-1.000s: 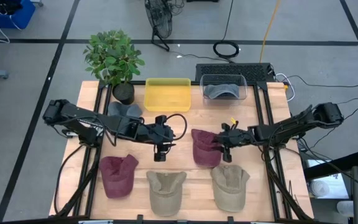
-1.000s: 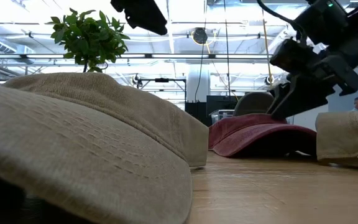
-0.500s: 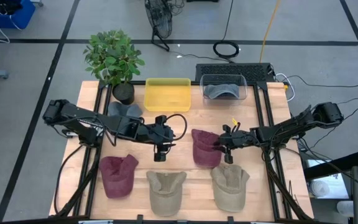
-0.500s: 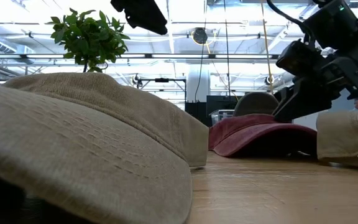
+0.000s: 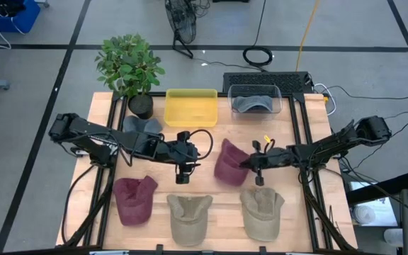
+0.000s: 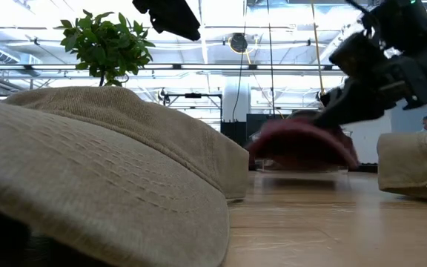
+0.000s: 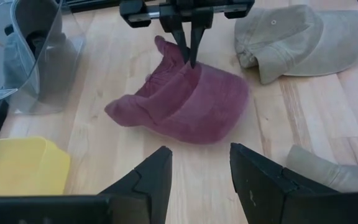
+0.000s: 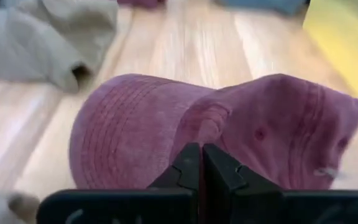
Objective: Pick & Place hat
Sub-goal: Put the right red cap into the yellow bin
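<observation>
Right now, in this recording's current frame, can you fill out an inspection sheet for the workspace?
Surface: pale wooden table, bare between the items.
Job's things: maroon cloth cap mid-table, lifted at one edge; second maroon cap; two khaki caps along the near edge; grey cap; another grey cap in the clear plastic bin; yellow tray, nothing seen inside.
Clutter: potted green plant.
Grippers: right gripper shut on the maroon cloth cap; left gripper open, holding nothing.
Cables: black loop on the left arm; coil on the floor.
Surroundings: grey floor with dark lines.
</observation>
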Tool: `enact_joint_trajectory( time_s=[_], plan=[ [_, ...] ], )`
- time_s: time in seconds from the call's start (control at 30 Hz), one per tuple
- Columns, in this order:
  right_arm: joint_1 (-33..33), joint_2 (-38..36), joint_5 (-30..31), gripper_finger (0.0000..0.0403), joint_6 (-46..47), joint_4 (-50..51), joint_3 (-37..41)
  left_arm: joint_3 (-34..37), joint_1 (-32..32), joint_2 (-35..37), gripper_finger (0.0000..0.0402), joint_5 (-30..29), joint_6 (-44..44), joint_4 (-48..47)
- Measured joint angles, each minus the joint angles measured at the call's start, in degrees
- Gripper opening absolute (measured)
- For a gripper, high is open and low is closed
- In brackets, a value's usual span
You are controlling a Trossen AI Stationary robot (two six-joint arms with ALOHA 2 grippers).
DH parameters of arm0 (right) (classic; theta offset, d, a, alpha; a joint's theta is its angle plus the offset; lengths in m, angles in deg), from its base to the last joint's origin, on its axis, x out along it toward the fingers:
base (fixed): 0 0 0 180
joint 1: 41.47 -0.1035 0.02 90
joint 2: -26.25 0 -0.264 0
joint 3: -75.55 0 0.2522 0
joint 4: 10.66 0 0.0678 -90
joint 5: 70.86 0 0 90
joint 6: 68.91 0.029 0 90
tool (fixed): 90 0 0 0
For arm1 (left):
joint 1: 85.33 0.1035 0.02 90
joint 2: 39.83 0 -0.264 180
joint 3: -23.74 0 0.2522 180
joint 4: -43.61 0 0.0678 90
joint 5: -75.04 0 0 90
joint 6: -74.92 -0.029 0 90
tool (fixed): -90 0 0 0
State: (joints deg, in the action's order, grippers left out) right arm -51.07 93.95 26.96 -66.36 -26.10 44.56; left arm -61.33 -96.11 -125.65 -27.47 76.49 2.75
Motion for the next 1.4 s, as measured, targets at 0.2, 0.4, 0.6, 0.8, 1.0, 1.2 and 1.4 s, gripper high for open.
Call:
enact_joint_trajectory(
  time_s=[0.2, 0.4, 0.6, 0.8, 1.0, 1.2, 1.4],
  plan=[
    [0.24, 0.00, -0.11, 0.0001, -4.34, -4.44, -0.58, 0.00, 0.00, 0.00, 0.0166, 0.48, 1.13, -0.08],
    [1.40, 0.00, -0.38, 0.0001, -7.30, -4.32, -3.88, 0.00, 0.00, 0.00, 0.0166, 0.50, 0.52, -0.04],
    [2.80, 1.44, -2.92, 0.0001, -10.09, -0.24, -9.81, 0.00, 0.00, 0.00, 0.0166, 0.50, 0.41, 0.23],
    [5.22, 8.29, -8.46, 0.0000, -11.22, 5.07, -17.96, 0.00, 0.00, 0.00, 0.0166, 0.51, 0.18, 0.20],
    [6.69, 15.98, -13.08, 0.0000, -13.55, 9.99, -26.21, 0.00, 0.00, 0.00, 0.0166, 0.55, 0.13, -0.67],
    [6.64, 17.07, -14.08, 0.0000, -15.63, 11.50, -30.66, 0.00, 0.00, 0.00, 0.0166, 0.63, 0.47, -2.20],
    [5.61, 17.08, -16.44, 0.0000, -15.62, 10.45, -31.76, -0.04, 0.24, -0.62, 0.0166, 0.57, 0.50, -2.20]
  ],
)
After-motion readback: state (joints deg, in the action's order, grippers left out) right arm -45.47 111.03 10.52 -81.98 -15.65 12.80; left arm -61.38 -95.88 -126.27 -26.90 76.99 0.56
